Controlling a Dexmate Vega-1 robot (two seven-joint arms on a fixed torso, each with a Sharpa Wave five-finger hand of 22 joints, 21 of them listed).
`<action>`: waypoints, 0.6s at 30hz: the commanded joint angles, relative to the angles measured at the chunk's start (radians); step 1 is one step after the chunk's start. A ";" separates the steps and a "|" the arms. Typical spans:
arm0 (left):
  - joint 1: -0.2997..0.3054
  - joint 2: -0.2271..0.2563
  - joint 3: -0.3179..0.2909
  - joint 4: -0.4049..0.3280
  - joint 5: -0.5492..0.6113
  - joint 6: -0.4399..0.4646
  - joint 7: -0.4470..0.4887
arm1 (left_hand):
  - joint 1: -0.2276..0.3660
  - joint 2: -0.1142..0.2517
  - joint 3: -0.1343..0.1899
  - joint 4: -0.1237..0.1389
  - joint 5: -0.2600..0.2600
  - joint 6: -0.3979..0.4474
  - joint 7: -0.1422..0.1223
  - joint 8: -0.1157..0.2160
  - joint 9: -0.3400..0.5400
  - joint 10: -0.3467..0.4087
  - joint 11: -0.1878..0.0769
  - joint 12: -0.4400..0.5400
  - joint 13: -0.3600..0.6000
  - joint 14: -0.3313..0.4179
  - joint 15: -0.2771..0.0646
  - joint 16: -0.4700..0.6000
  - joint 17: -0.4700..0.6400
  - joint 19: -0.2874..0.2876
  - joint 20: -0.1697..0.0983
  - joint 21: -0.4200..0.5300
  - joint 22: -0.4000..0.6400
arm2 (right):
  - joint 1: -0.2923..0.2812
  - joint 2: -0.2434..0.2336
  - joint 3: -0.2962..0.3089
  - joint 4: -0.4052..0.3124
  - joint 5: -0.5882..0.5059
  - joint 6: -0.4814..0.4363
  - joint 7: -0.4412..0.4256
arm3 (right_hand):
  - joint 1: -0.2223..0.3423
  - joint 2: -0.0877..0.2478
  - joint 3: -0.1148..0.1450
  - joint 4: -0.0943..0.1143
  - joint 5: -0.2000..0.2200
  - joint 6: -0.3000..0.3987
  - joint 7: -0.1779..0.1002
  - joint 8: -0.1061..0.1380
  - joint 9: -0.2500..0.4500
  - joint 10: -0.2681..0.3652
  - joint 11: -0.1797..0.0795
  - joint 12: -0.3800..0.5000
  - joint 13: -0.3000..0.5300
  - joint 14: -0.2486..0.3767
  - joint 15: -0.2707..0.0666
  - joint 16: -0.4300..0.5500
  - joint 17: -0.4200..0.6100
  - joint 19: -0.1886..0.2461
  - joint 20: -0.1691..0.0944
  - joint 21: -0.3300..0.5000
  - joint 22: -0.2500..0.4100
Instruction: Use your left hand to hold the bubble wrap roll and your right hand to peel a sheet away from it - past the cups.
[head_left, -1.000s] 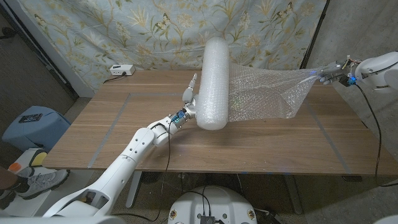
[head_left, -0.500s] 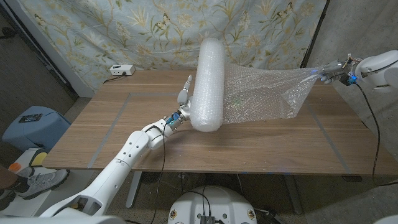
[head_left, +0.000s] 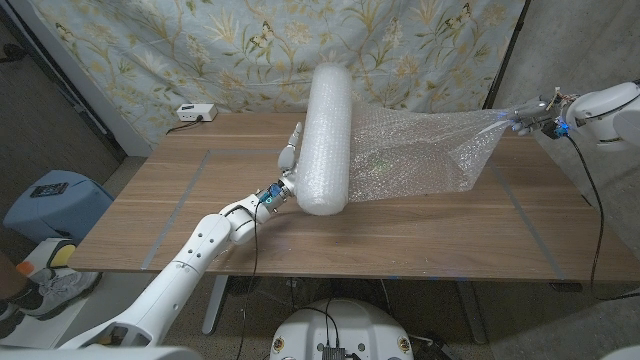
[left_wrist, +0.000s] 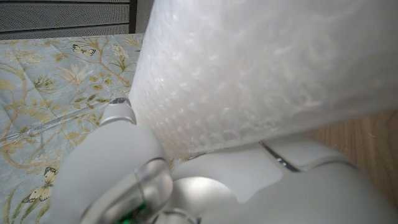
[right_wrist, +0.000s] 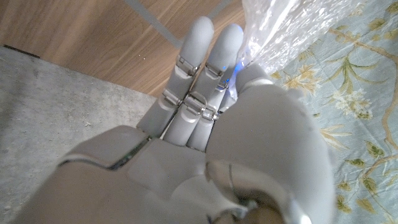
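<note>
The left hand (head_left: 289, 168) presses against the bubble wrap roll (head_left: 325, 137), which stands tilted over the middle of the wooden table (head_left: 180, 210). From the roll a sheet (head_left: 420, 150) stretches right to the right hand (head_left: 535, 113), its fingers (right_wrist: 211, 62) pinching the sheet's corner beyond the table's far right edge.

A white power strip (head_left: 195, 113) is lying at the wooden table's (head_left: 420, 235) far left edge, a floral curtain (head_left: 200, 45) hanging behind.

Left robot hand (left_wrist: 205, 186) pressed against bubble wrap roll (left_wrist: 267, 68); floral cloth (left_wrist: 56, 93) beside.
</note>
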 joint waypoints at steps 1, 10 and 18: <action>0.023 0.023 -0.012 -0.020 -0.010 -0.008 -0.006 | 0.002 0.007 0.003 -0.005 -0.002 0.006 0.001 0.008 0.002 0.007 0.003 0.006 0.000 0.002 0.003 0.009 0.003 0.008 0.005 -0.004 0.003 | 0.014 0.015 -0.009 -0.016 -0.007 -0.020 -0.012 | 0.005 0.002 -0.002 0.003 0.003 0.004 0.000 -0.004 0.002 0.007 -0.005 0.001 0.006 0.000 0.001 0.000 0.005 -0.007 -0.002 0.007 0.003; 0.026 0.029 -0.013 -0.024 -0.019 -0.007 -0.004 | 0.003 0.008 0.003 -0.006 -0.002 0.006 0.002 0.007 0.001 0.009 0.003 0.007 -0.004 0.004 0.003 0.009 0.002 0.010 0.005 -0.007 0.003 | 0.016 0.018 -0.004 -0.008 -0.014 -0.026 -0.013 | 0.005 0.002 -0.001 0.003 0.003 0.002 -0.003 -0.005 0.003 0.006 -0.005 -0.004 0.001 0.000 0.001 -0.002 0.005 -0.010 -0.002 0.011 0.003; 0.018 0.027 -0.010 -0.008 -0.022 -0.003 -0.009 | 0.003 0.010 0.003 -0.006 -0.003 0.007 0.003 0.006 0.002 0.012 0.003 0.008 -0.008 0.005 0.003 0.009 0.002 0.013 0.005 -0.011 0.004 | 0.019 0.033 -0.002 -0.011 -0.014 -0.033 -0.019 | 0.004 0.002 -0.001 0.004 0.003 0.001 -0.004 -0.006 0.004 0.003 -0.006 -0.004 0.005 -0.003 0.002 -0.005 0.005 -0.012 -0.002 0.013 0.002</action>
